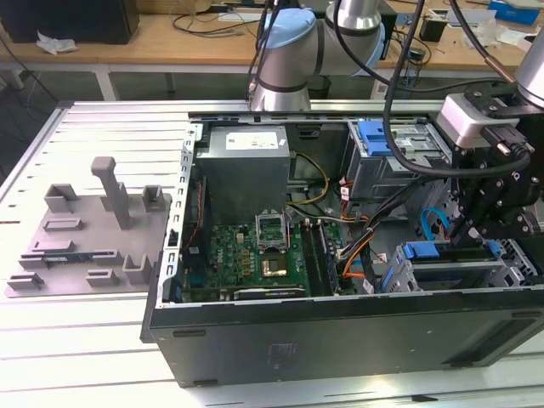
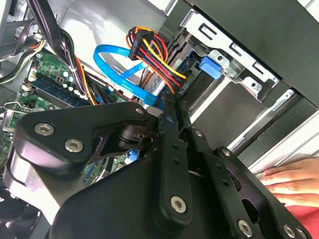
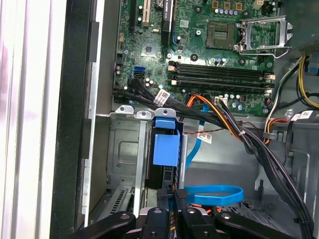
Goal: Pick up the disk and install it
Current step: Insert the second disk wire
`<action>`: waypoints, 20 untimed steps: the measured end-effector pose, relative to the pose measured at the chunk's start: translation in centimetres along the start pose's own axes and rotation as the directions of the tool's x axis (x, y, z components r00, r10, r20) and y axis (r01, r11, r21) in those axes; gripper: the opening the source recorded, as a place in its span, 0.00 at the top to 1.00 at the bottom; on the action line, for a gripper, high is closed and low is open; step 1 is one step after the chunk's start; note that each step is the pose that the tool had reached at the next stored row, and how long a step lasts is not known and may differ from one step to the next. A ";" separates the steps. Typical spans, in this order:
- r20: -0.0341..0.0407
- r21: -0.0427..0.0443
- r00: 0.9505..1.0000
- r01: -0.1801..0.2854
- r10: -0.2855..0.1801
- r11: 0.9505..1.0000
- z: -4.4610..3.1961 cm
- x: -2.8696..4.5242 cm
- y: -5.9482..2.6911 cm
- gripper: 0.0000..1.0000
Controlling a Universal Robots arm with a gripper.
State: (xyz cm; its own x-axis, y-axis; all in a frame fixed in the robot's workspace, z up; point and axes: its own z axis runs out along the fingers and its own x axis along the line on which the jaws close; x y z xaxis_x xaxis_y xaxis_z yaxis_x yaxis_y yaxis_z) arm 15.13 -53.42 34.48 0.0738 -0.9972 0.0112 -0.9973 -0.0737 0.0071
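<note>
Gripper (image 1: 476, 234) sits low over the drive cage (image 1: 450, 276) at the front corner of the computer case (image 1: 340, 331). In both wrist views its black fingers (image 3: 172, 199) are drawn narrow on the rear edge of the disk (image 3: 164, 149), which stands on edge in a slot of that cage — blue carrier tab facing out, mostly seated by the look of it.

Handling, judged: the disk is a stiff metal block, fairly dense for its size, with smooth sides that could slip. The plastic carrier flexes, so the hold belongs on the firm rear edge, not the thin rails. Shock-sensitive; no hard pushing if it binds.

Around the cage:
- blue data cable (image 3: 214, 191) loops just beside the fingers, on the motherboard side of the cage
- bundle of power wires (image 2: 149, 55) — red, yellow, orange, black — hangs just above the slot in the second wrist view
- motherboard (image 1: 255, 255) lies beyond the cage, further inside the case
- a person's hand (image 2: 291, 179) rests outside the case wall, near the cage

Cable and wires are the likeliest snags.
</note>
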 end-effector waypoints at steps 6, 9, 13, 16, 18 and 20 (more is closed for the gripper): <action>0.000 0.000 1.000 0.000 0.000 1.000 -0.15 0.00 0.01 0.84; -0.001 0.000 1.000 0.000 0.000 1.000 -0.15 0.00 0.02 0.84; 0.000 0.000 1.000 0.000 0.000 1.000 -0.08 0.00 0.04 0.84; 0.000 0.000 1.000 0.000 0.000 1.000 -0.05 0.00 0.04 0.84; 0.000 0.000 1.000 0.000 0.000 1.000 -0.03 0.00 0.04 0.84; 0.000 0.000 1.000 0.000 0.000 1.000 -0.01 0.00 0.04 0.84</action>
State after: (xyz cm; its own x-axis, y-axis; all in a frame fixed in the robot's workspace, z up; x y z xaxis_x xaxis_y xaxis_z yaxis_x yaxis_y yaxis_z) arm 15.09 -53.42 34.49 0.0738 -0.9972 0.0117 -0.9973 -0.0737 0.0072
